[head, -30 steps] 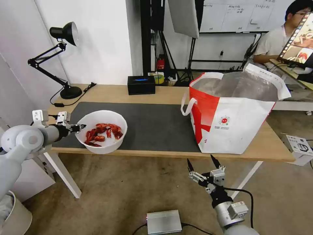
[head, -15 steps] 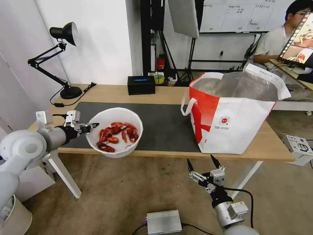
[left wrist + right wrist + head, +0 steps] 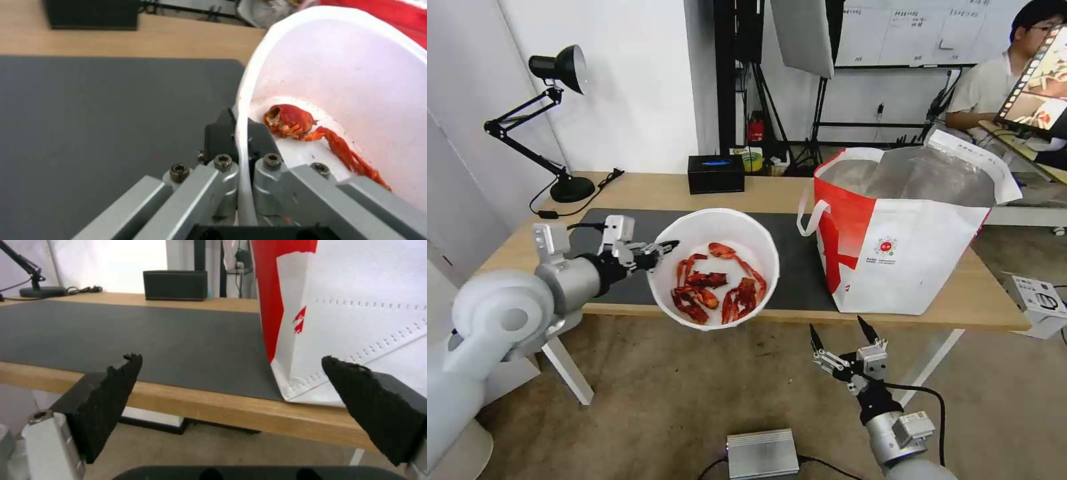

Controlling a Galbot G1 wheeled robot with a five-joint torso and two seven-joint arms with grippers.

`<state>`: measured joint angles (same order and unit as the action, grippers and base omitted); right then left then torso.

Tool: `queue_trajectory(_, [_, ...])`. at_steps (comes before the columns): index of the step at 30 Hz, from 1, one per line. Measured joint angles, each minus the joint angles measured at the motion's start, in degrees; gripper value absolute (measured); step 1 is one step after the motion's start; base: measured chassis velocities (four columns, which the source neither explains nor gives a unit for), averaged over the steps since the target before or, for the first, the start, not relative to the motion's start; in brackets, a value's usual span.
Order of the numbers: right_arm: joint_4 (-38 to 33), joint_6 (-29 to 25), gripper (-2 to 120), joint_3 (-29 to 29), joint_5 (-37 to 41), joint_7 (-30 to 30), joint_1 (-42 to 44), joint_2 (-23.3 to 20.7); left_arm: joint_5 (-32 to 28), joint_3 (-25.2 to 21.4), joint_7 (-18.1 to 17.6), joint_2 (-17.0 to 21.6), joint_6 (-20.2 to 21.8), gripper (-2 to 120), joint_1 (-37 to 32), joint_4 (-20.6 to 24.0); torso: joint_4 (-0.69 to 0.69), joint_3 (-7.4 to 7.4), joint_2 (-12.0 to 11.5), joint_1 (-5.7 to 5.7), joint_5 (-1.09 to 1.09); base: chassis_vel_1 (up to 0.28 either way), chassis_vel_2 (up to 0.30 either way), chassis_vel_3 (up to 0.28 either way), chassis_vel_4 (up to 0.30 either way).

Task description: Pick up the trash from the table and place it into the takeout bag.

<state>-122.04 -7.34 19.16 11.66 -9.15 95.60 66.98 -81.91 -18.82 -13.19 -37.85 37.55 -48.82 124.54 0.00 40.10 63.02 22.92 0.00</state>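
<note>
A white round bowl of red shells hangs in the air over the table's front edge, tilted toward me. My left gripper is shut on the bowl's left rim; in the left wrist view the rim runs between its fingers, with red shells inside. The takeout bag, white and red with foil lining, stands open at the right of the table. My right gripper waits open below the table's front edge, and the right wrist view shows the bag just ahead of it.
A black desk lamp stands at the back left and a black box at the back middle. A dark grey mat covers the table. A grey unit lies on the floor. A person sits behind the bag.
My left gripper has lifted the bowl off the mat and carried it right, toward the bag, tilting it. The right arm has not moved.
</note>
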Motion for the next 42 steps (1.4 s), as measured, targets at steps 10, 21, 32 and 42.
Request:
queue_trajectory(10, [0.0, 0.0, 100, 0.0, 0.0, 0.0, 0.0, 0.0, -0.7, 9.8, -0.3, -2.1, 0.1, 0, 10.4, -1.3, 0.0, 0.0, 0.0, 0.01, 0.0, 0.0, 0.0, 0.0, 0.0])
queue_trajectory(21, [0.0, 0.0, 100, 0.0, 0.0, 0.0, 0.0, 0.0, -6.3, 21.0, -3.3, -5.9, 0.3, 0, 24.9, -2.6, -0.01, 0.0, 0.0, 0.0, 0.0, 0.0, 0.0, 0.0, 0.0])
queue_trajectory(32, [0.0, 0.0, 100, 0.0, 0.0, 0.0, 0.0, 0.0, -9.9, 30.0, -5.7, -12.2, 0.2, 0, 36.0, -6.6, 0.0, 0.01, 0.0, 0.0, 0.01, 0.0, 0.0, 0.0, 0.0])
queue_trajectory(42, [0.0, 0.0, 100, 0.0, 0.0, 0.0, 0.0, 0.0, -11.0, 36.6, -7.8, -21.3, 0.4, 0, 44.2, -12.7, 0.0, 0.01, 0.0, 0.01, 0.02, 0.0, 0.0, 0.0, 0.0])
